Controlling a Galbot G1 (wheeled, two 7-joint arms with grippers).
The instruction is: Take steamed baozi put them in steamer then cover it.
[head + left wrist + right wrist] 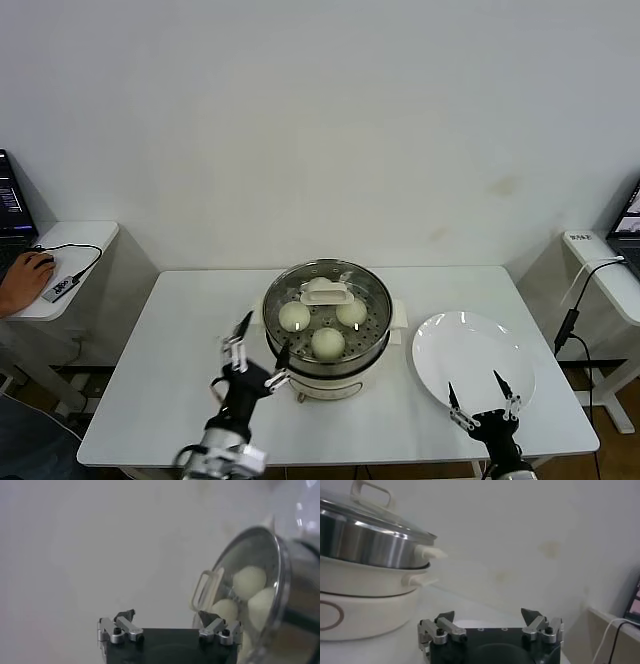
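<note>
Left tool (262,340) spread wide, empty, at steamer's (328,340) 8 o'clock; right tool (483,393) wide over white plate (470,345). Cover (326,292) seated, baozi (327,343) inside.

Left wrist: cover handle (206,588), baozi under glass.

Right wrist: right tool wide, steamer beside, on tabletop (400,647).

This looks like a robotics lab or test room, not a home kitchen. A plain white rectangular bench (170,350) stands against a bare white wall (320,120). On it are only a shiny stainless-steel electric steamer on a cream-white base (330,345) and a flat round white plate (470,358). Small white side desks flank it: the left one (75,245) carries a laptop edge, a cabled device and a person's hand (25,275) on a mouse; the right one (610,275) holds a second laptop (628,215) and trailing cables.
</note>
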